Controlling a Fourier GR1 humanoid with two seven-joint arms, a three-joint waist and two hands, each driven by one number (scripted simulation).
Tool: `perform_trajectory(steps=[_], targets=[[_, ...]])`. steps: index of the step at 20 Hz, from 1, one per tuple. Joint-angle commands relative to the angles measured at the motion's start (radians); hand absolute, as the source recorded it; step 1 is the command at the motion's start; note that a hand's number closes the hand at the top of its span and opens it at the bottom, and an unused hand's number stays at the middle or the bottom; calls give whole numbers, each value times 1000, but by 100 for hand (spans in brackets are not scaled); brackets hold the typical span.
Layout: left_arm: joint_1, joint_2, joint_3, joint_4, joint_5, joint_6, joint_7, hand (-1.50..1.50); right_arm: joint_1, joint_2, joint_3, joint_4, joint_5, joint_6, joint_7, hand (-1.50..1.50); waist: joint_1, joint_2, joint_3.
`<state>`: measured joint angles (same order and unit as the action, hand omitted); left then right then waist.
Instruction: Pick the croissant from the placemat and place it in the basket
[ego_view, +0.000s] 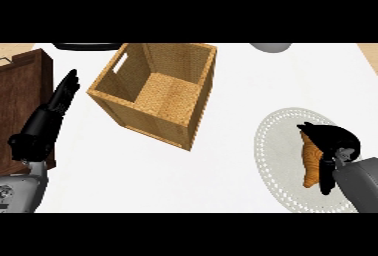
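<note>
The croissant (313, 167) lies under the right hand (336, 142), lengthwise on the round, pale lace placemat (280, 150). It is golden-brown and tapers toward the end nearest the robot. The hand's black fingers are curled over its far end, and one runs down its right flank, but the hand is not yet closed around the pastry. Whether the croissant has left the mat cannot be told from this angle.

It is likely very light, soft and flaky. The crust would crush or shed under a tight pinch, and the thin tips would snap. The thick middle is probably the safest place to hold, with fingers on one long side and thumb on the other.

The woven basket (111, 95) stands well to the left of that hand and farther away across the white counter (221, 180). It is tilted, with its mouth open. The left hand (52, 112) rests to the left of the basket near the left edge, open with fingers straight. It lies over a dark wooden piece (26, 75).
</note>
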<state>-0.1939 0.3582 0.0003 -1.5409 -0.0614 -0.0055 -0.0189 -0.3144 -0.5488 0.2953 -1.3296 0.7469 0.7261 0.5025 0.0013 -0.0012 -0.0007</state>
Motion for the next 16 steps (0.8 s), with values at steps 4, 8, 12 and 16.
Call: perform_trajectory(steps=[4,8,12,16], targets=[[-8,-14,44,-9,-7,-40,8,0,11,74,-67,44,28,0,-16,150,0,1,1],[-45,-31,51,44,-21,-31,-7,0,52,32,-20,47,92,-55,-113,150,-4,2,1],[11,-26,50,-16,-20,-51,-10,0,0,35,-6,153,145,-127,-199,150,5,3,1],[0,-6,71,-51,-2,-83,39,0,-37,83,-13,135,192,-188,-171,150,5,2,1]])
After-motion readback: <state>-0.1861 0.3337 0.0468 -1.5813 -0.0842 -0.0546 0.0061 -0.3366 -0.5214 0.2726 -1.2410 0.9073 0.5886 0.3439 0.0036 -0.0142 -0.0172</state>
